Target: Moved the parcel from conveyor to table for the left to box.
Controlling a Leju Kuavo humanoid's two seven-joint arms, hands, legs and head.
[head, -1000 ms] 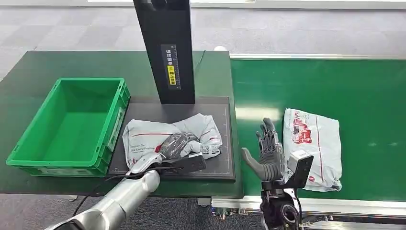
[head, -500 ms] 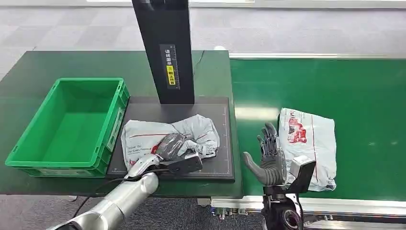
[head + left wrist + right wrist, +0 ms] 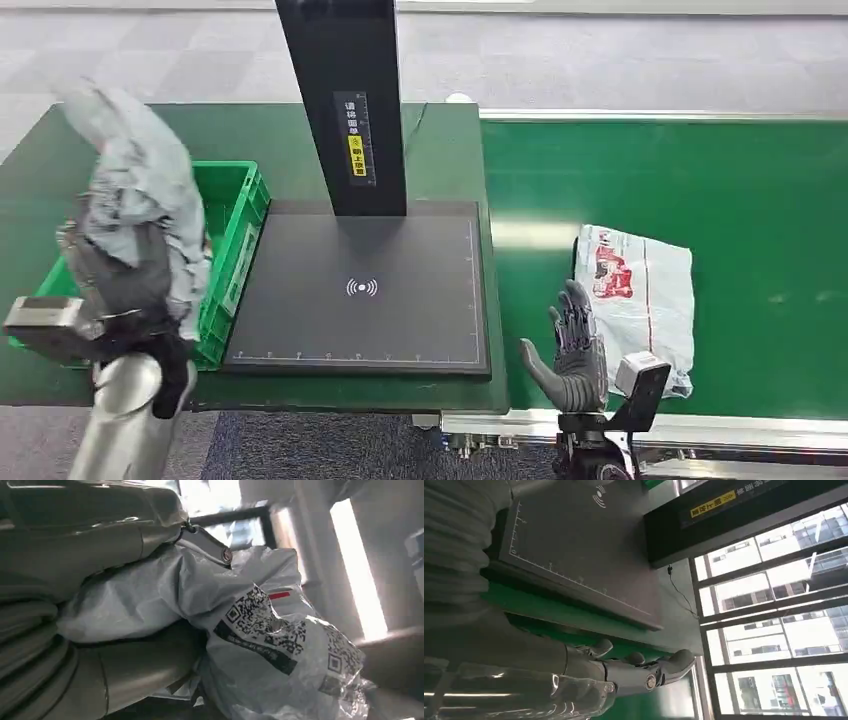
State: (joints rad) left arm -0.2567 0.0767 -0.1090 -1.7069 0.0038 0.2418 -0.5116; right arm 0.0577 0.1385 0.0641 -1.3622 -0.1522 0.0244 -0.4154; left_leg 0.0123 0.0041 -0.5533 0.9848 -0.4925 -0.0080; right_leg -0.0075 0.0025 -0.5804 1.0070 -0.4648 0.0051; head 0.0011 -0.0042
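The left hand (image 3: 125, 285) is raised above the near end of the green crate (image 3: 232, 235), forearm upright, fingers (image 3: 125, 667) holding a crumpled grey parcel (image 3: 140, 175). The parcel stands up out of the grip toward 12 o'clock; the left wrist view shows its QR label (image 3: 260, 625) just beyond the thumb. The crate sits at 9 o'clock on the dark green bench (image 3: 440, 150). At centre, the black scan pad (image 3: 360, 290) lies flat, its black post (image 3: 345, 100) rising at 12 o'clock. At 3 o'clock, the green conveyor (image 3: 700, 180) abuts the bench edge. The right hand (image 3: 570, 350) stands palm-up at the conveyor's near edge, fingers wide and holding nothing, just beside a second parcel (image 3: 640, 295) lying flat at its 2 o'clock. Open belt extends beyond that parcel.
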